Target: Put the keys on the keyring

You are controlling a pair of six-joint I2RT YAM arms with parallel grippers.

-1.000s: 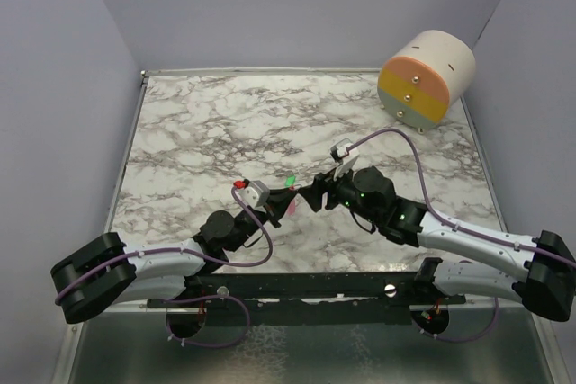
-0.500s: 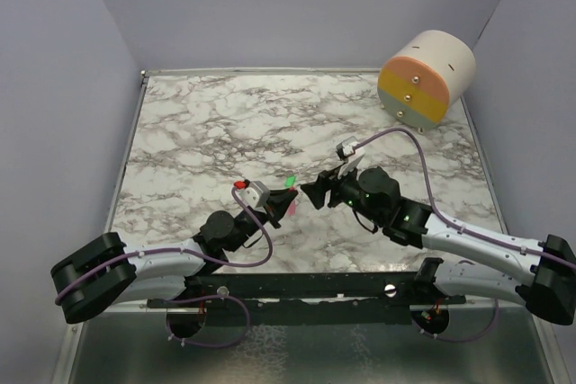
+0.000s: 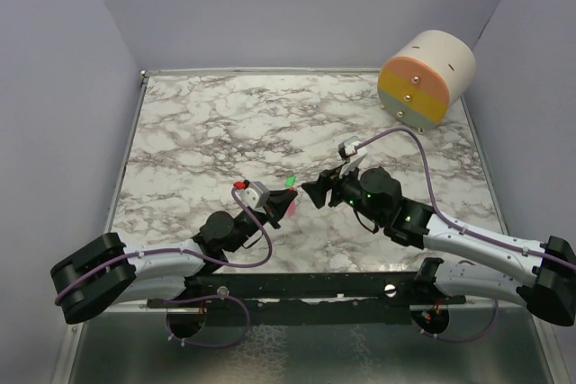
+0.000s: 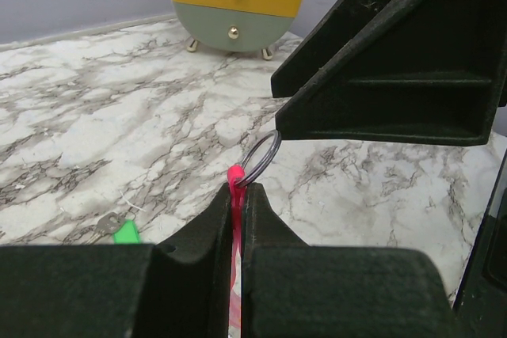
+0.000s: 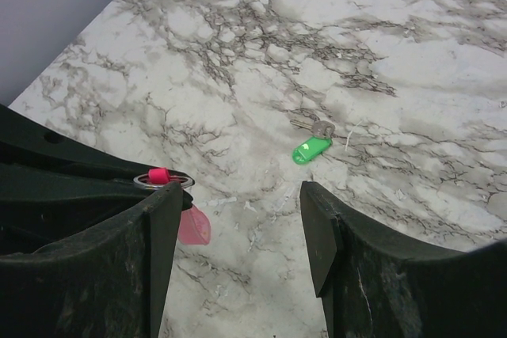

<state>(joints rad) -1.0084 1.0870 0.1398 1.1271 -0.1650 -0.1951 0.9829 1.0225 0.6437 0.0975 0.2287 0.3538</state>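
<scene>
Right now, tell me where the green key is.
The green key lies loose on the marble table, mid-table in the top view, close beside the left pincer, which clamps the pink keyring.

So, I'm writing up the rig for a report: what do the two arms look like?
The left arm and right arm have pale links and black joints. A purple cable loops along each. The fingers are matt black wedges. Green lights glow on the right arm's wrist.
</scene>
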